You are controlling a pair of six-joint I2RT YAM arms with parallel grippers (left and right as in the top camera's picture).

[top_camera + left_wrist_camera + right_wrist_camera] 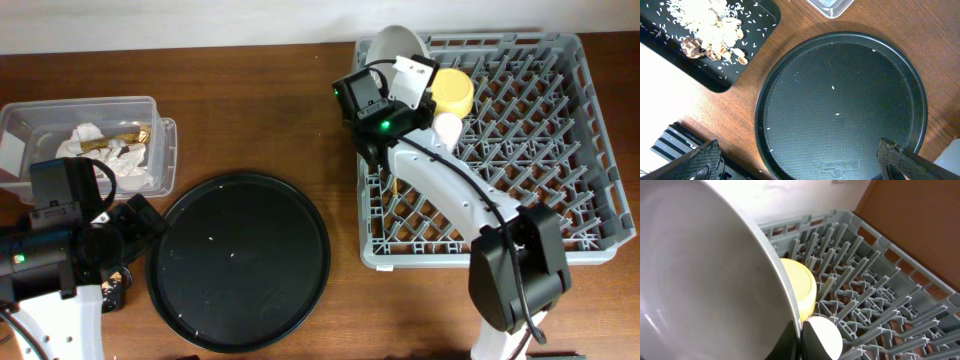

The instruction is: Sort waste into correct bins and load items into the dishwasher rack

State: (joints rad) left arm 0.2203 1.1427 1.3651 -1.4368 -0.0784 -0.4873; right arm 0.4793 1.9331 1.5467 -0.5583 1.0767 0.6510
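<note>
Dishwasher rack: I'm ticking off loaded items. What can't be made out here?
Overhead: the right arm covers the left side of the dishwasher rack; no blue cup or chopsticks can be confirmed.
Right wrist: the white plate blocks the left half.
Left wrist: rack out of frame but for a bit of its edge.

Rack (560,120) far-left corner crowded: white plate (393,45), yellow bowl (453,90), pale cup (447,128), right arm (450,185) across. Rack right half open above pegs.

Nothing legible anywhere — the only marking, a small embossed stamp (840,165) on the round black serving tray (805,75), sits between the left gripper's (797,162) spread fingertips (700,159), closer to the one at right, too faint to read.
</note>
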